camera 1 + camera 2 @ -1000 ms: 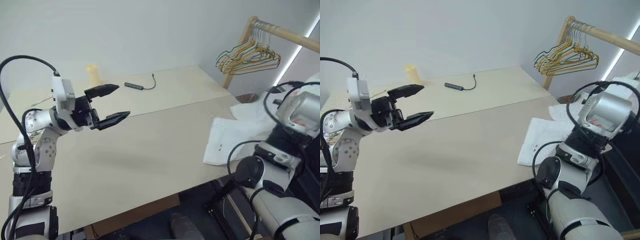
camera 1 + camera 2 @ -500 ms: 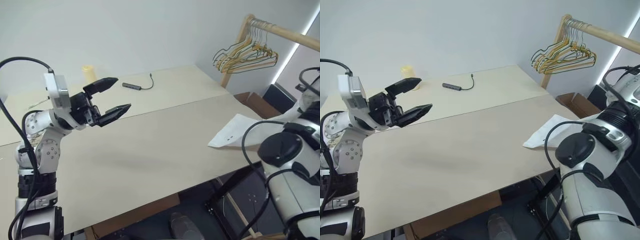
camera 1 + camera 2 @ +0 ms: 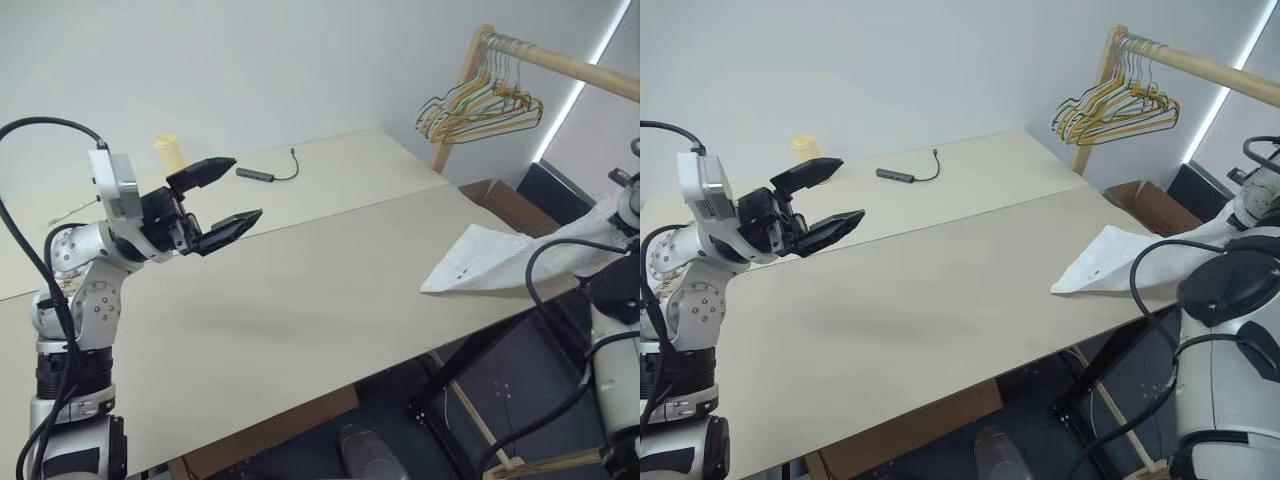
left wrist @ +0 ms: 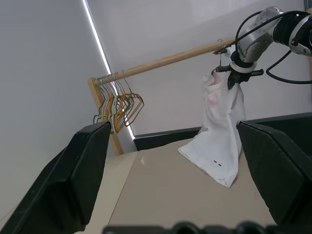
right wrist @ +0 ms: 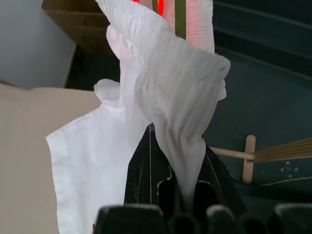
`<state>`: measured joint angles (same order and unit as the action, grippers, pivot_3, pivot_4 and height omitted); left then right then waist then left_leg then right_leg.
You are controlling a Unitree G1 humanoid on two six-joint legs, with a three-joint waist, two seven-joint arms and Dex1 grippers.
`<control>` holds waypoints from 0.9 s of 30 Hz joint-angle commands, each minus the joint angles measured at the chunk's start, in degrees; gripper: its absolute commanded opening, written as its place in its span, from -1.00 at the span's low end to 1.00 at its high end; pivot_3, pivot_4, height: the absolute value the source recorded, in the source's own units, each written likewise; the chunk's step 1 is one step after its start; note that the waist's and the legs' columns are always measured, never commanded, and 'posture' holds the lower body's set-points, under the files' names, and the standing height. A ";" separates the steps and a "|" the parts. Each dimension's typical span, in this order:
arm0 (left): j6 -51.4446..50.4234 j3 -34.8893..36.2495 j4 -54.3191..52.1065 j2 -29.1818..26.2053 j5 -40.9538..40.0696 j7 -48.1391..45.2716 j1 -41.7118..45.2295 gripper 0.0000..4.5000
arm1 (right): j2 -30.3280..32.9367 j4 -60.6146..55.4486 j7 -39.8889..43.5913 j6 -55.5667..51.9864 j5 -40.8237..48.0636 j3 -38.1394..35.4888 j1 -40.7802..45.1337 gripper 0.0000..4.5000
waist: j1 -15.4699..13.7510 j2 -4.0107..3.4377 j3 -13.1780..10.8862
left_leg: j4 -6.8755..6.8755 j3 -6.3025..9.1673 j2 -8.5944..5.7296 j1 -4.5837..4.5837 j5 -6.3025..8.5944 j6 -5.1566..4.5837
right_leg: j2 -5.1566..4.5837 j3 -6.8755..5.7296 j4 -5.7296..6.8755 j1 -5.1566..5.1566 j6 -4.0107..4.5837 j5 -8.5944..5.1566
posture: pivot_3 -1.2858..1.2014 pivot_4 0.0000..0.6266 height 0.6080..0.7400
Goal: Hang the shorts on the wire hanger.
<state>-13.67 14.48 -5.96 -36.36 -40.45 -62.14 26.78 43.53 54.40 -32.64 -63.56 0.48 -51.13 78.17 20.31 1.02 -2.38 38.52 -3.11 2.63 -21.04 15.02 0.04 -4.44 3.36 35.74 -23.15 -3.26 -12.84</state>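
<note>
While the right gripper is clamping the shorts by the gathered waistband up beside the wooden rail, the fabric is hanging long-axis vertical, its lower hem trailing onto the table corner at about three o'clock in the head views. From the right wrist, the waistband is bunching right over the closed fingers, with a thin green wire, most likely the hanger, standing just behind the cloth. That is the relation to watch: the wire is sitting at twelve o'clock from the clenched claw, practically touching the waistband, so the right arm is by far the nearer one. The left gripper is hovering released, jaws wide and empty, well apart over the table's far side at nine o'clock, pointing toward the shorts.
</note>
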 commanded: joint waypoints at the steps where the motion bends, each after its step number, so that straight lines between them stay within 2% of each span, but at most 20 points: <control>1: 0.31 1.22 -1.57 -0.54 -1.17 -0.74 0.01 0.99 | 1.50 1.89 -1.44 2.45 2.63 1.21 1.23 -1.00 | 0.25 0.01 0.00 | 0.00 -0.02 0.00 0.00 0.00 0.00 | 0.01 0.04 -0.01 0.01 0.00 0.00 | -0.18 -1.00 1.00; 9: 0.90 0.98 -0.78 -0.14 -1.35 -2.18 0.75 0.99 | -0.60 1.96 -3.38 2.37 4.32 5.08 -1.20 -1.00 | 0.99 0.10 -0.04 | 0.00 -0.04 0.00 -0.03 0.00 0.00 | 0.02 0.08 -0.07 0.02 -0.06 0.01 | -0.18 -1.00 1.00; 10: 1.00 0.95 -0.66 -0.03 -1.46 -2.42 0.97 1.00 | -0.85 1.71 -3.26 2.55 4.26 5.84 -1.76 -0.71 | 1.01 0.11 -0.04 | 0.00 -0.04 0.00 -0.03 0.00 0.00 | 0.02 0.08 -0.08 0.02 -0.06 0.02 | -0.19 -1.00 1.00; 12: 1.08 1.01 -0.49 0.14 -1.79 -2.86 1.30 1.00 | -1.28 1.20 -3.37 2.74 4.38 6.77 -2.57 -0.50 | 1.03 0.11 -0.04 | 0.00 -0.04 0.00 -0.03 0.00 0.00 | 0.02 0.08 -0.08 0.03 -0.07 0.02 | -0.19 -1.00 1.00; 18: 1.33 0.94 -0.09 0.36 -1.42 -3.42 1.57 1.00 | -2.91 -2.20 -3.68 3.16 2.94 11.39 -4.45 0.41 | 1.12 0.10 -0.05 | -0.01 -0.03 -0.01 -0.01 0.00 0.00 | 0.02 0.14 -0.07 0.02 -0.10 0.03 | -0.18 -1.00 1.00; 22: 1.39 1.07 -0.46 0.38 -1.36 -3.10 1.48 1.00 | -5.54 -10.04 -5.18 3.83 -1.08 18.87 -6.94 0.99 | 1.12 0.10 -0.05 | -0.01 0.01 -0.01 -0.01 0.00 0.00 | 0.02 0.17 -0.07 0.02 -0.12 0.05 | -0.17 -1.00 1.00; 27: 1.07 1.71 -1.43 0.25 -2.05 -2.94 0.48 1.00 | -8.51 -21.08 -6.07 4.00 -5.66 26.46 -10.25 0.99 | 1.07 0.09 -0.05 | -0.01 0.10 -0.01 -0.01 0.00 0.00 | 0.02 0.24 -0.04 -0.01 -0.15 0.06 | -0.17 -1.00 1.00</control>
<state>-12.84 14.63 -5.85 -35.83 -41.16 -65.51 26.76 34.98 38.74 -37.87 -61.33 -2.88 -27.50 67.50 21.38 1.11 -2.43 38.51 -3.00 2.62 -21.05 15.02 0.04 -4.42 3.60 35.71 -23.16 -3.41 -12.78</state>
